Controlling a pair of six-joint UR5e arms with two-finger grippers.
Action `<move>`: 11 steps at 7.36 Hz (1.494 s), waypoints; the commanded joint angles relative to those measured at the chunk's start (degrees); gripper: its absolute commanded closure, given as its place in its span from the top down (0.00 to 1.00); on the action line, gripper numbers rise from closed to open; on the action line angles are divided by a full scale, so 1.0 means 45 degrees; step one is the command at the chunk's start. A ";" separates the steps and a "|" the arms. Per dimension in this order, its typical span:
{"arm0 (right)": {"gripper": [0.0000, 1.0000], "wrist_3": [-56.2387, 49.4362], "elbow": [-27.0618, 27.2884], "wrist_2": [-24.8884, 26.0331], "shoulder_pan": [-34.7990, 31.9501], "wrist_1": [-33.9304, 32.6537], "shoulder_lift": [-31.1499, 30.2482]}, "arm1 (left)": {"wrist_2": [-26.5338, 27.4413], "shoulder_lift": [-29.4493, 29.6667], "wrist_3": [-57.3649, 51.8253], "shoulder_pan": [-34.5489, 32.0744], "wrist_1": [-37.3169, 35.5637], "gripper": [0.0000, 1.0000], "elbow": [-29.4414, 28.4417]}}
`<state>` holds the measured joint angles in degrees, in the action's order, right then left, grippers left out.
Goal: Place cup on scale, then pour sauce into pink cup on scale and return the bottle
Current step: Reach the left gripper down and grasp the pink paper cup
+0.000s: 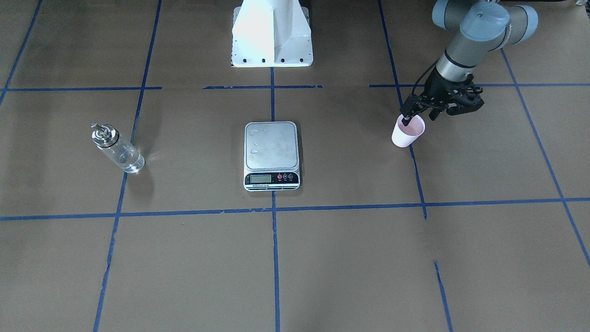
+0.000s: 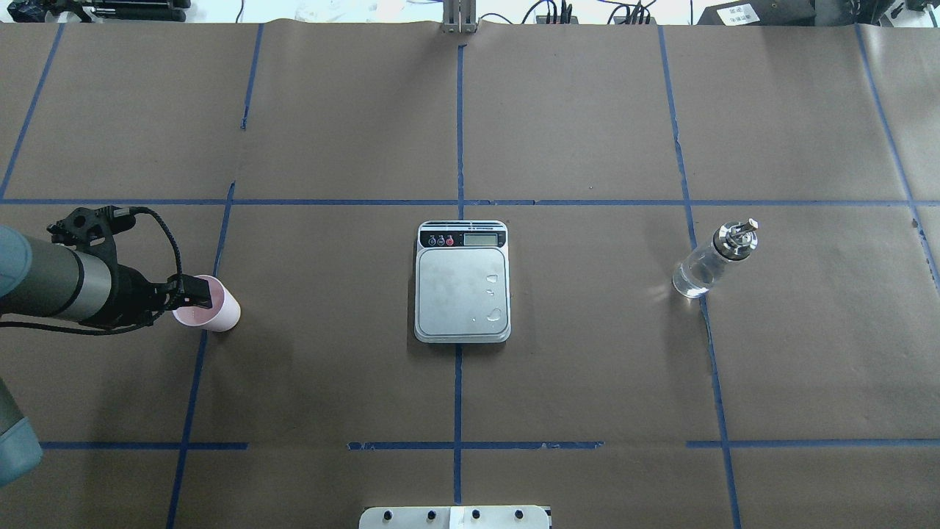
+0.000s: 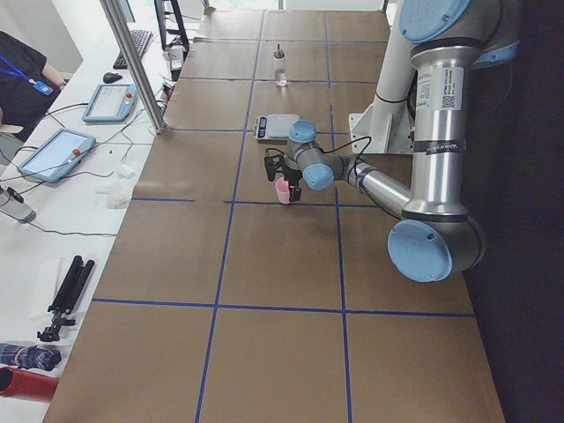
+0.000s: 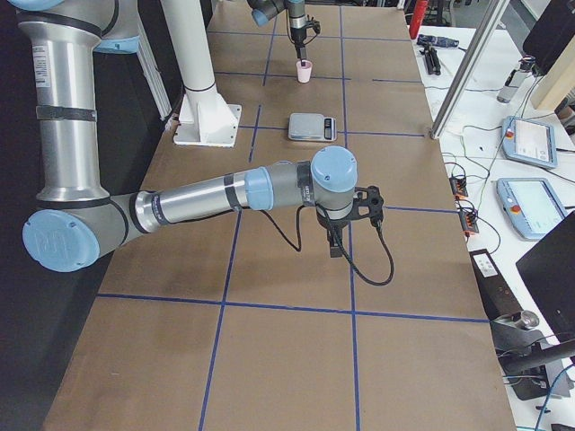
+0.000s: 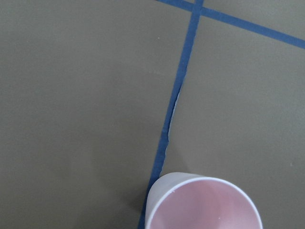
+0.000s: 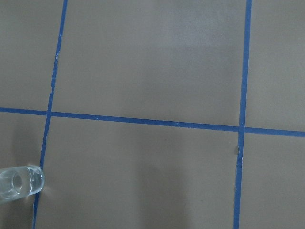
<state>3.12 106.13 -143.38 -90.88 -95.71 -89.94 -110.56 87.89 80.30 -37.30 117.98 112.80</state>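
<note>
The pale pink cup (image 1: 408, 132) stands on the brown table at my left, far from the scale (image 1: 271, 147); it also shows in the overhead view (image 2: 214, 314) and at the bottom of the left wrist view (image 5: 205, 202). My left gripper (image 1: 418, 119) is at the cup's rim, one finger (image 1: 405, 121) dipped inside, jaws apart. The scale's steel platform (image 2: 463, 290) carries only a few droplets. The glass bottle (image 1: 117, 150) with clear sauce stands at my right (image 2: 711, 261). My right gripper (image 4: 337, 250) hangs over the table near it; it is open.
The white robot base (image 1: 272, 34) stands behind the scale. Blue tape lines (image 2: 459, 397) divide the brown paper. A side table with tablets (image 3: 55, 152) and cables runs along the operators' side. The bottle's base shows in the right wrist view (image 6: 19, 183).
</note>
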 commanded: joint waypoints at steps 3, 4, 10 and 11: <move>1.00 0.0068 0.0029 0.0006 0.0000 -0.0136 0.0471 | -0.0002 0.0059 -0.0636 0.0048 0.0033 0.89 -0.0419; 1.00 0.0320 0.0068 -0.0013 0.0058 -0.0176 0.0572 | -0.0002 0.0098 -0.0656 0.0048 -0.0006 0.84 -0.0419; 1.00 0.4726 0.1901 0.0045 0.1619 -0.0137 0.0982 | -0.0834 0.0177 -0.0637 0.0068 -0.1304 0.00 0.0724; 1.00 0.5529 0.2368 0.0103 0.1969 -0.0118 0.1118 | -0.1190 0.0622 -0.0656 -0.0068 -0.3287 0.00 0.1913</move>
<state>23.27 114.44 -143.12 -83.85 -96.37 -85.61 -113.52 89.13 77.40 -37.09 111.67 115.74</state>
